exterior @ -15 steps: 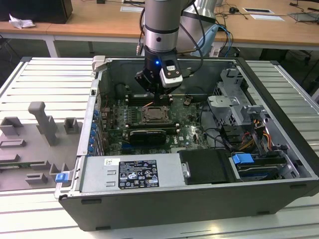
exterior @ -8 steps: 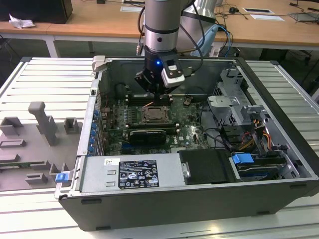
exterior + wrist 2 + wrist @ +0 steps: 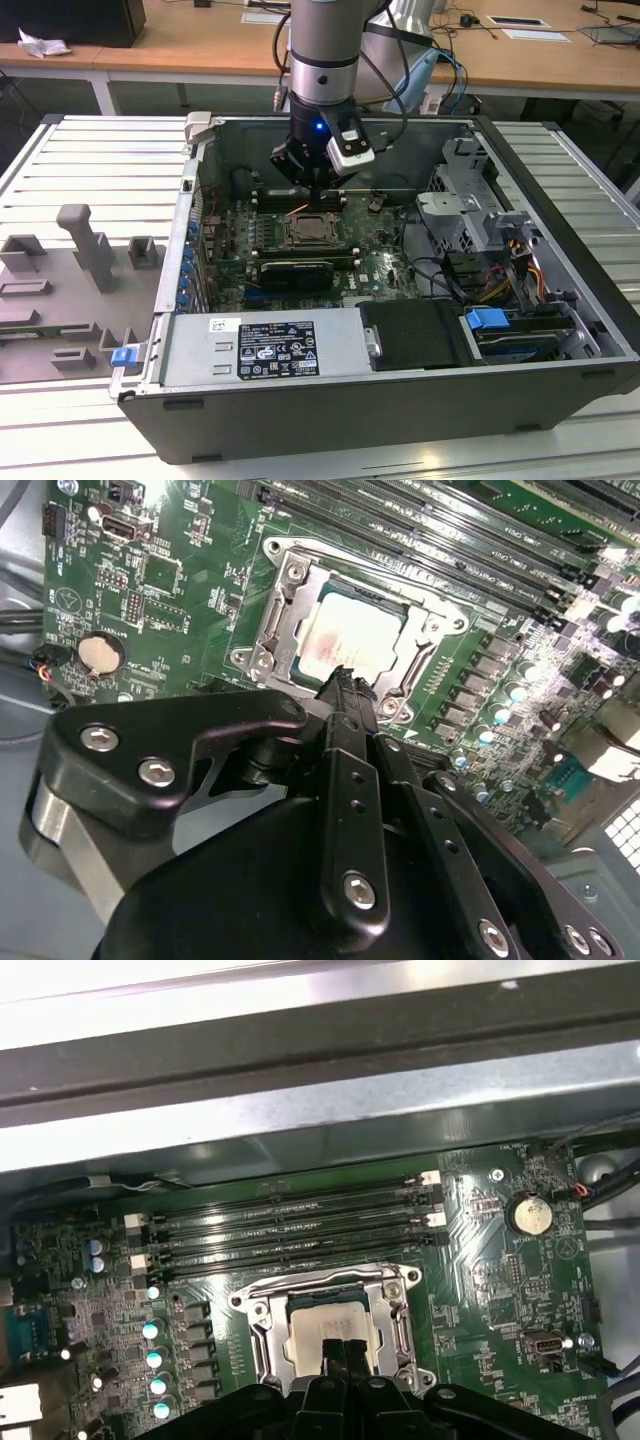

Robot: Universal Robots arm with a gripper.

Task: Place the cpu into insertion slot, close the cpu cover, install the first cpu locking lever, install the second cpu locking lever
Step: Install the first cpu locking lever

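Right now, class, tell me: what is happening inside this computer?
A robot arm reaches into the open computer case. Its hand, shut and holding nothing, is at the edge of the insertion slot on the green motherboard. The cpu already sits in the slot, with the cpu cover lying flat around it.

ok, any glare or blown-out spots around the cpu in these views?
Second wrist view: the cpu shines pale with glare, and the capacitors beside it bloom white. First wrist view: cpu evenly lit, but the strip beyond the case wall is blown out. Exterior view: the motherboard sits dim under the gripper.
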